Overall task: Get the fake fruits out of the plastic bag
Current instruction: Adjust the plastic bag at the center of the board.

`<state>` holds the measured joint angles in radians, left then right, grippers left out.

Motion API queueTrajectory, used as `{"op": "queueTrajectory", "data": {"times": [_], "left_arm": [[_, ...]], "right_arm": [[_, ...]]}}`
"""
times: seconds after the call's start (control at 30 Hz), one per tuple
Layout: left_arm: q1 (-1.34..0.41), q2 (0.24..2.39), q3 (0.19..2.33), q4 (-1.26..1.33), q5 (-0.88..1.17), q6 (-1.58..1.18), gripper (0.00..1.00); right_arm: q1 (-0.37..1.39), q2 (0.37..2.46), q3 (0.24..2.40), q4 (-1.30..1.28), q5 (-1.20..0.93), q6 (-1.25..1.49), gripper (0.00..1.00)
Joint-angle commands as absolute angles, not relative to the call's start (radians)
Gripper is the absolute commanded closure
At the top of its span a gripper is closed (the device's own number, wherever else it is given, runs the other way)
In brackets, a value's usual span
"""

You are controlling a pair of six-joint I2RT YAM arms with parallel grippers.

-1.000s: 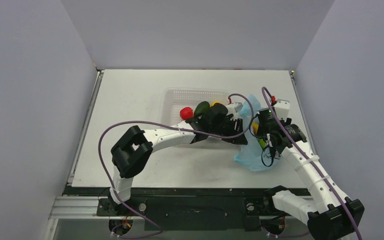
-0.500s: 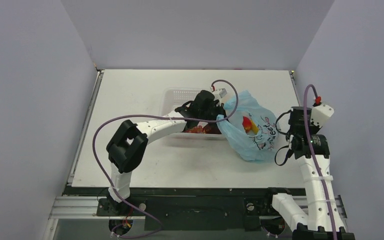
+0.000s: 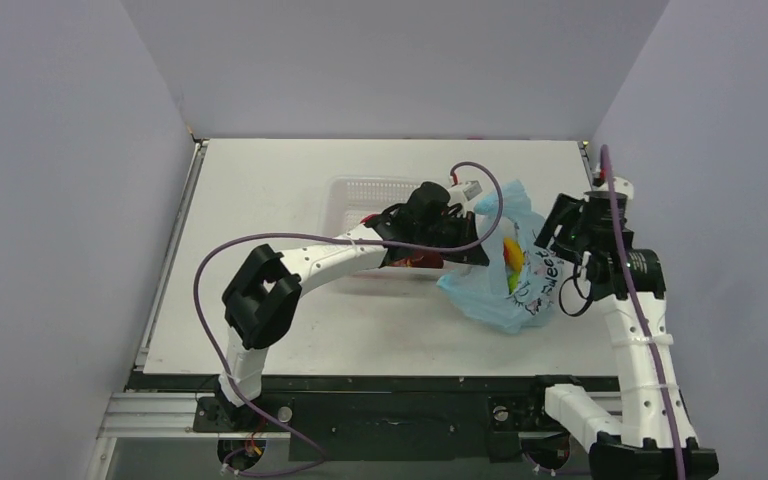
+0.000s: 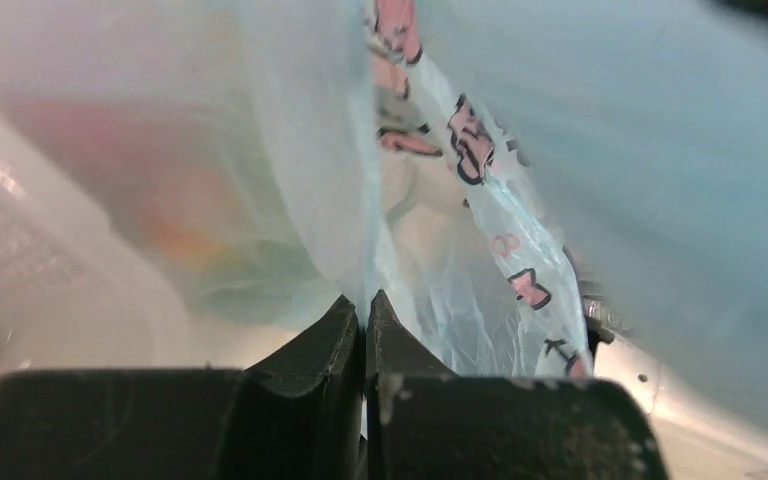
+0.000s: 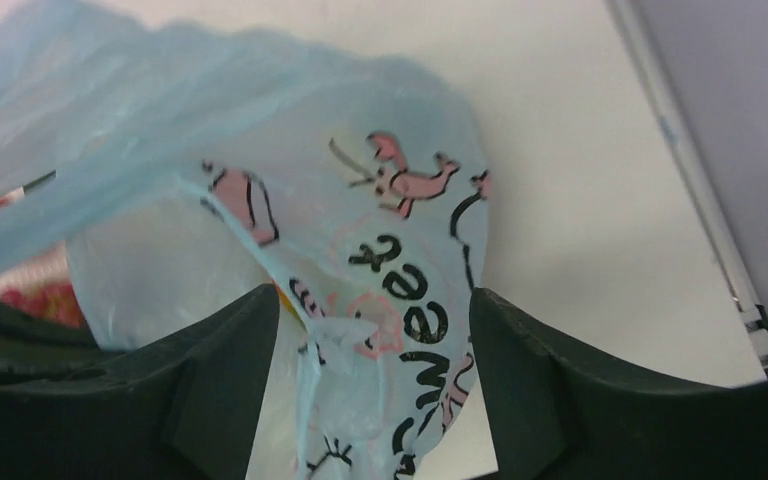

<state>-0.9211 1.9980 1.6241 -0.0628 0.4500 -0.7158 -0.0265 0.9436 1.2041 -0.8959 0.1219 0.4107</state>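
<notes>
Left gripper (image 4: 365,318) is pinched shut on bag (image 3: 500,295) film, just right of the basket (image 3: 355,190). Right gripper (image 5: 370,302), well clear half a second ago, now sits open above the bag's printed side. Fruit (image 3: 511,252) shows yellow-orange inside the bag. Judgement: the bag is being spread, extraction pending.

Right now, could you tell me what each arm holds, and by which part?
The left jaws are shut on the plastic bag, pinching a thin fold of film. The right jaws stand open above its printed side, holding nothing.
</notes>
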Motion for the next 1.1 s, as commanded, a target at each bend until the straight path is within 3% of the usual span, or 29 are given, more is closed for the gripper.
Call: {"op": "queueTrajectory", "data": {"times": [0.0, 0.17, 0.6, 0.67, 0.83, 0.9, 1.07], "left_arm": [[-0.905, 1.927, 1.561, -0.022, 0.441, -0.702, 1.00], [-0.905, 1.930, 1.541, 0.002, 0.448, -0.711, 1.00], [-0.885, 1.839, 1.392, 0.122, 0.411, -0.752, 1.00], [-0.879, 1.833, 1.383, 0.129, 0.411, -0.757, 1.00], [-0.870, 1.840, 1.378, 0.127, 0.413, -0.752, 1.00], [-0.868, 1.862, 1.386, 0.125, 0.423, -0.762, 1.00], [-0.872, 1.956, 1.531, 0.152, 0.553, -0.854, 1.00]], "right_arm": [[0.152, 1.013, 1.170, -0.968, 0.011, 0.335, 0.30], [0.370, 1.110, 1.188, -1.023, 0.349, 0.375, 0.25], [0.341, 1.275, 1.074, -0.935, 0.543, 0.472, 0.29], [0.321, 1.299, 1.065, -0.927, 0.569, 0.492, 0.35], [0.276, 1.249, 1.080, -0.924, 0.699, 0.504, 0.89], [0.242, 1.194, 1.118, -0.925, 0.755, 0.490, 1.00], [0.060, 1.121, 1.300, -0.942, 0.765, 0.397, 1.00]]}}
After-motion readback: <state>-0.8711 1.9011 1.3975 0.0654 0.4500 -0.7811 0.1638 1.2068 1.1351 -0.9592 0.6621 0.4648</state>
